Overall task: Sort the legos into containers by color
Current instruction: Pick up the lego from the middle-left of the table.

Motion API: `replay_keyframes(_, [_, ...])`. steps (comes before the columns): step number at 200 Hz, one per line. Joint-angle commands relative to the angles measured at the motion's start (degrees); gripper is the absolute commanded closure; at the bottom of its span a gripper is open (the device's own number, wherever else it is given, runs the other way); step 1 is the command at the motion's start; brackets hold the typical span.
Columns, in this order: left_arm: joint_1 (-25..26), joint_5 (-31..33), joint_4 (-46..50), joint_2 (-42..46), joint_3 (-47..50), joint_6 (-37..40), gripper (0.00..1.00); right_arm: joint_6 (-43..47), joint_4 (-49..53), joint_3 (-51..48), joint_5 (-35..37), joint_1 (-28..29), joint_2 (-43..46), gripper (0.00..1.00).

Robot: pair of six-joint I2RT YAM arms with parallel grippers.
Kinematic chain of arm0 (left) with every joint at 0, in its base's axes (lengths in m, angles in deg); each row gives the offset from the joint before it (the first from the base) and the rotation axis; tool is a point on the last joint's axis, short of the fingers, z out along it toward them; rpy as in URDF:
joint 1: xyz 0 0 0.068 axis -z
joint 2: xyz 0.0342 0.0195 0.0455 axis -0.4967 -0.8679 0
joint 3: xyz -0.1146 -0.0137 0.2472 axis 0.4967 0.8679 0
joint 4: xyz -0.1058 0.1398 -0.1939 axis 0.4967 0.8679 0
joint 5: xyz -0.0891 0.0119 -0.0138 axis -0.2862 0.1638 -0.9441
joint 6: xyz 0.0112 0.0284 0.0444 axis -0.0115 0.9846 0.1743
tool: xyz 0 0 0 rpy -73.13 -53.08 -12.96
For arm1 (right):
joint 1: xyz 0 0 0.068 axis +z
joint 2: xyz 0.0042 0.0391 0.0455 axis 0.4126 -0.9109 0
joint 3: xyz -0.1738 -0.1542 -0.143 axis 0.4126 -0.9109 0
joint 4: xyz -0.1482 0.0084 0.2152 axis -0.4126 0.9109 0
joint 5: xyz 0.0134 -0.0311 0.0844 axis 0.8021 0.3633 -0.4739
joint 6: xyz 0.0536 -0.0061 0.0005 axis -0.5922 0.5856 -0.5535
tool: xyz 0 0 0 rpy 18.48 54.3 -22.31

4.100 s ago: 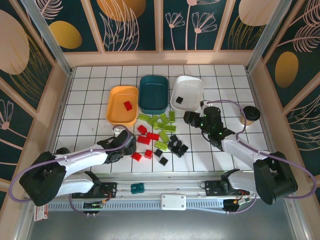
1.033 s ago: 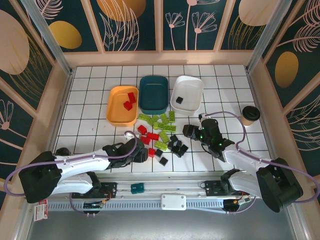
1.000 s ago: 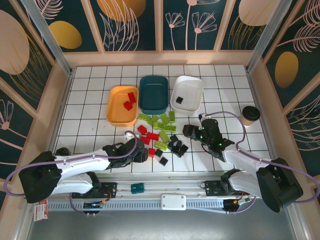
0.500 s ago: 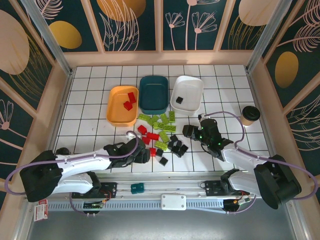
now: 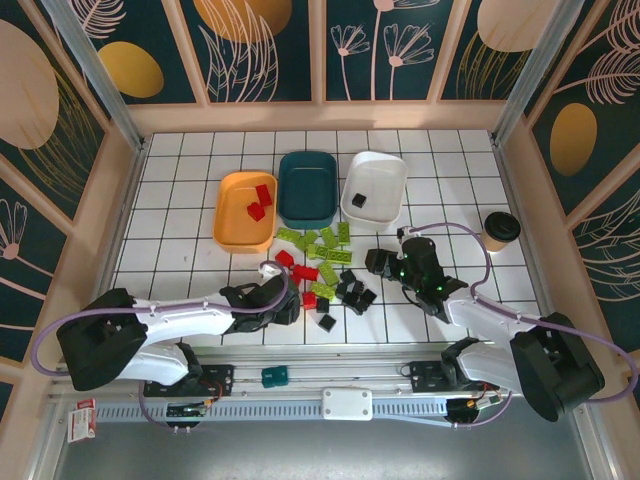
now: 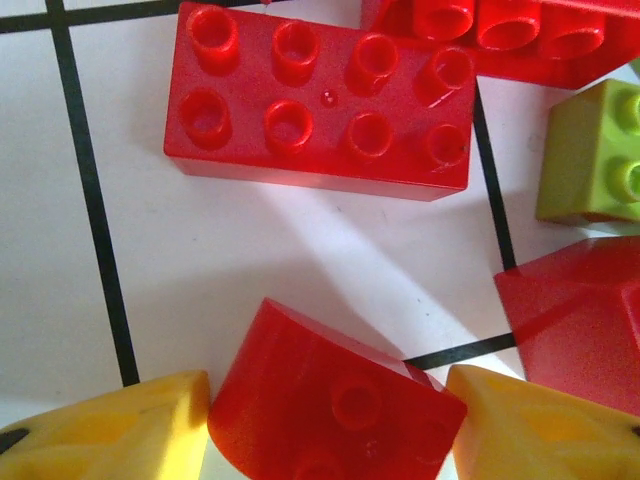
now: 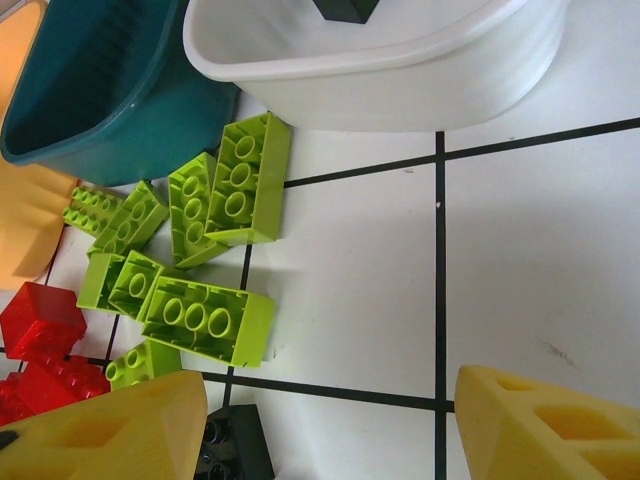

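The bricks (image 5: 320, 268) lie in a loose heap on the white tiled counter (image 5: 180, 240), just on the near side of the teal tray (image 5: 287, 190). The green bricks (image 5: 322, 243) are closest to this tray. The red bricks (image 5: 298, 272) lie a little further from it toward the left arm, and the black bricks (image 5: 354, 291) toward the right arm. The orange tray (image 5: 226, 215) stands just beside the teal tray on its left and holds two red pieces (image 5: 258, 202). The white tray (image 5: 392, 180) stands just beside it on its right and holds one black piece (image 5: 358, 201).

The left pincer (image 6: 328, 400) is low over the counter at the red end of the heap. Its yellow fingers (image 6: 100, 435) stand one on each side of a tilted red brick (image 6: 300, 400) that fills the gap. Whether they press it, I cannot tell. Just past it, toward the teal tray, a long red brick (image 6: 320, 110) lies flat.

The right pincer (image 7: 330, 400) is open with nothing held, over the counter to the near right of the teal tray, next to the black bricks.
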Motion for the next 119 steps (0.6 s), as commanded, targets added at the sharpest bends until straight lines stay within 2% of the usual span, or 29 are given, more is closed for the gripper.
replay_keyframes(1, [0.1, -1.6, -1.2, -1.3, 2.1, -0.4, 0.43, -0.9, -0.9, -0.7, 0.9, 0.5, 0.6, 0.33])
replay_keyframes(35, [0.1, -0.3, 0.9, 1.6, 1.4, -0.5, 0.50, -0.9, -0.8, -0.6, 1.0, 0.5, 0.6, 0.33])
replay_keyframes(61, [0.1, 0.9, 2.8, 3.8, 0.1, -0.7, 0.50, -0.9, -0.8, -0.3, 0.8, 0.5, 0.4, 0.33])
replay_keyframes(85, [-0.4, 4.9, 7.1, 7.1, -2.4, 0.0, 0.50, -0.7, -0.5, 0.0, 0.8, 0.5, 0.5, 0.33])
replay_keyframes(102, [-3.4, 6.7, 9.0, 9.7, -3.9, 1.4, 0.50, -0.7, -0.5, 0.2, 0.8, 0.5, 0.5, 0.33])
replay_keyframes(119, [-9.0, 7.5, 8.5, 12.4, -5.1, 3.6, 0.50, -0.7, -0.7, 0.3, 0.8, 0.5, 0.4, 0.33])
